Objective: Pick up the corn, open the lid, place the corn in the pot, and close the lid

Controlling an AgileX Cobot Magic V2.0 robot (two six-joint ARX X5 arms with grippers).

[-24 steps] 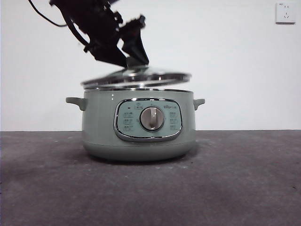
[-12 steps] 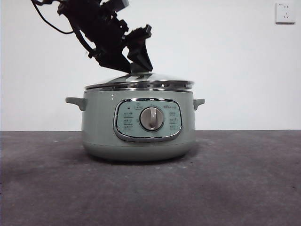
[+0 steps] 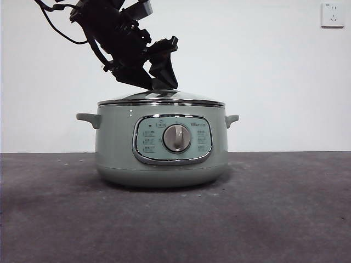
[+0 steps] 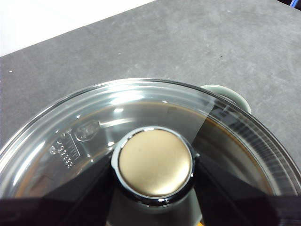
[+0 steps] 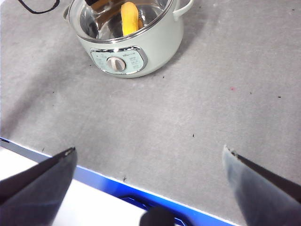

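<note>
Light is even and fairly bright in all 3 views. In the front view the wall (image 3: 274,76) is washed near white, and the pot (image 3: 162,143) casts only a soft, faint shadow on the dark table (image 3: 285,208). In the left wrist view, glare streaks the lid (image 4: 94,117), and the near jaws are dark and blurred. In the right wrist view, the jaws are out of focus; the pot there is sharp.
</note>
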